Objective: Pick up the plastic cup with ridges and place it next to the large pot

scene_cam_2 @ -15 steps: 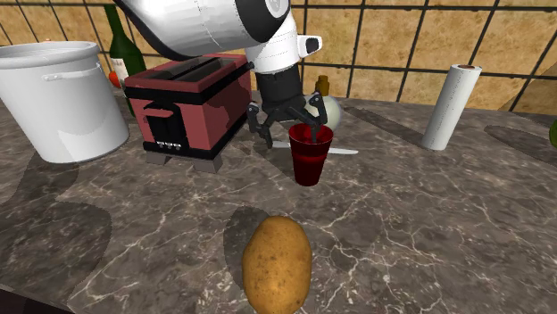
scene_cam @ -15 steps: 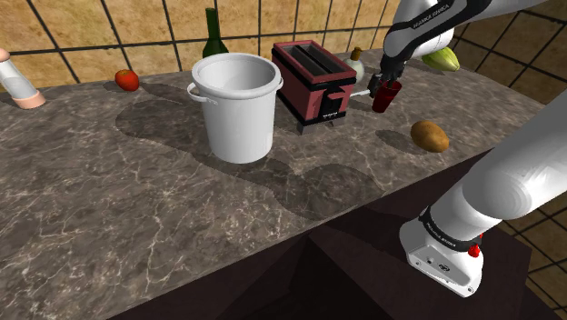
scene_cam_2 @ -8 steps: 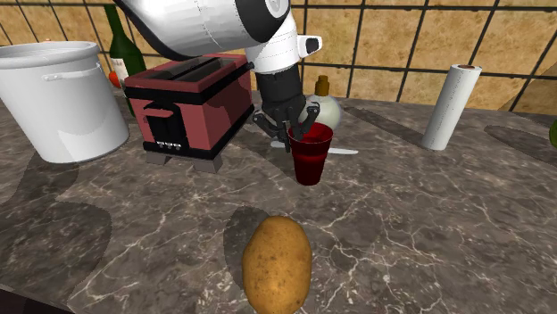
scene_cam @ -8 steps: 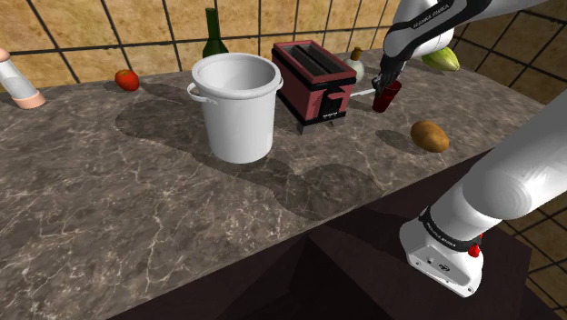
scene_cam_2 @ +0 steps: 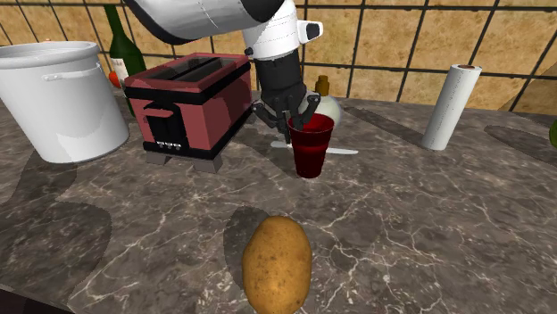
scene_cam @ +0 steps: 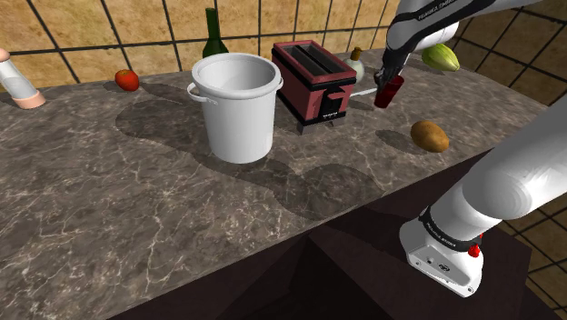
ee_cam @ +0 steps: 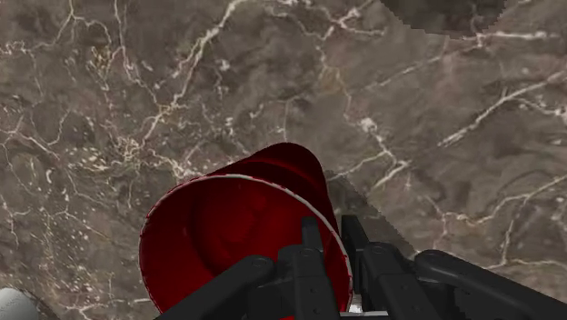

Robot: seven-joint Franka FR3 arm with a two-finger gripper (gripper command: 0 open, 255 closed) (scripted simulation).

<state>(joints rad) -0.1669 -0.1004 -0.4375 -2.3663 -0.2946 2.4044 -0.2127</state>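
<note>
Plainly, fingers (ee_cam: 312,271) pinch the rim of the red cup (ee_cam: 232,223).

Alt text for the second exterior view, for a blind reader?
Black jaws of a white arm pinch the rim of a dark red cup beside a red toaster on a marbled counter. A large white pot stands far left, a potato in front, a paper roll at right.

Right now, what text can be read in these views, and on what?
"FRANKA EMIKA": on the arm, small, only just legible.
On the base band: similar lettering, too blurred to read.
On the toaster: white panel marks, too small to read.
On the cup: none.
</note>
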